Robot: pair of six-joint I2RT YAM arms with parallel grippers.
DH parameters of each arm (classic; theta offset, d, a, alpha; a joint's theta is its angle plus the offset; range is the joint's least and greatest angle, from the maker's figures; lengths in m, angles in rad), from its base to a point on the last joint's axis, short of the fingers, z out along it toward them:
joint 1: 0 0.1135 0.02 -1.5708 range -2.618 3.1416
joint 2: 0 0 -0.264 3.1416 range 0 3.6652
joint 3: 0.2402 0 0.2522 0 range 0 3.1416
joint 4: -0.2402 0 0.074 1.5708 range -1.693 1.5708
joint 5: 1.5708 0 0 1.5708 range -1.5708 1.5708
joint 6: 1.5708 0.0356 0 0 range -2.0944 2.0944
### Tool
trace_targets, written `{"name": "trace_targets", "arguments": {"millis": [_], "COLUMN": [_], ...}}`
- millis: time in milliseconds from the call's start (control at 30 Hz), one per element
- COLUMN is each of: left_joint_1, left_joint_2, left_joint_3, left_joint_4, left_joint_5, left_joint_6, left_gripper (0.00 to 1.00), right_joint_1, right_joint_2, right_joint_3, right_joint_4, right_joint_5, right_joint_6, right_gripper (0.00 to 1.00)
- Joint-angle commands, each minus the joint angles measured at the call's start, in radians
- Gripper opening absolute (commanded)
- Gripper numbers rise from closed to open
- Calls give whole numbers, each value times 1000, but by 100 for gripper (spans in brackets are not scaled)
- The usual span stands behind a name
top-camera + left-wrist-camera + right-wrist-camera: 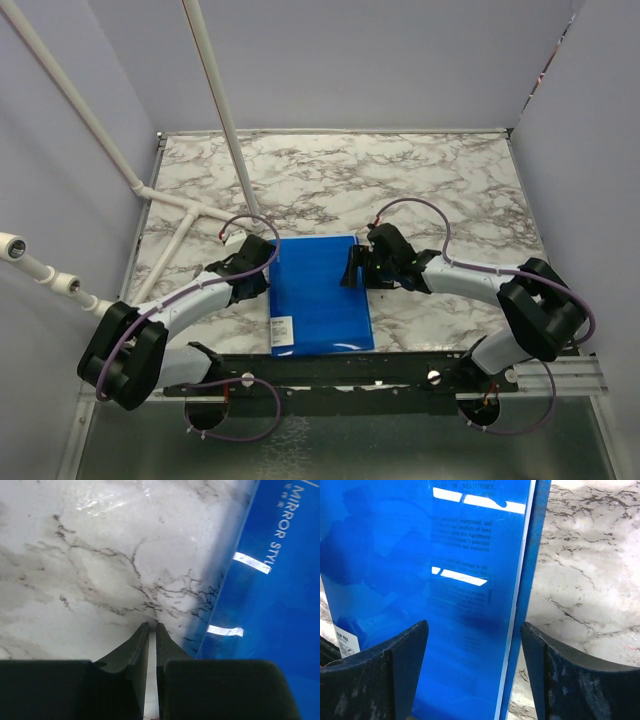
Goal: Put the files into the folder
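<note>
Marble table [430,190] bears the folder [320,295] flat and closed between the arms, files [515,600] showing through its cover, so apparently filed; left end effector [152,626] nearly closed, empty, beside it; right end effector [474,626] wide open astride its right edge.

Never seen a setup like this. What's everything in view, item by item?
folder: one, bright blue, closed, at the table's near middle
paper sheets: number unclear, white with black print, inside the folder, showing through its cover
label: one, white, folder's near left corner
table: one, white marble with grey veins
pipes: several, white, far left
rail: one, dark metal, table's near edge
arms: two, black and white, either side of the folder
left claw: one, black, shut, beside the folder's left edge
right claw: one, black, open, straddling the folder's right edge
</note>
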Motion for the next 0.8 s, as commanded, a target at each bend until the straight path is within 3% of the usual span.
{"name": "trace_targets", "arguments": {"millis": [0, 467, 767], "left_joint_1": [-29, -242, -301], "left_joint_2": [82, 240, 349], "left_joint_3": [-2, 121, 140], "left_joint_4": [21, 57, 94], "left_joint_5": [87, 48, 20], "left_joint_6": [29, -22, -33], "left_gripper": [11, 7, 4], "right_joint_1": [7, 7, 8], "right_joint_2": [43, 43, 39], "right_joint_3": [-44, -75, -121], "right_joint_4": [11, 21, 17], "right_joint_5": [-29, -11, 23], "right_joint_6": [24, 44, 53], "right_gripper": [79, 80, 80]}}
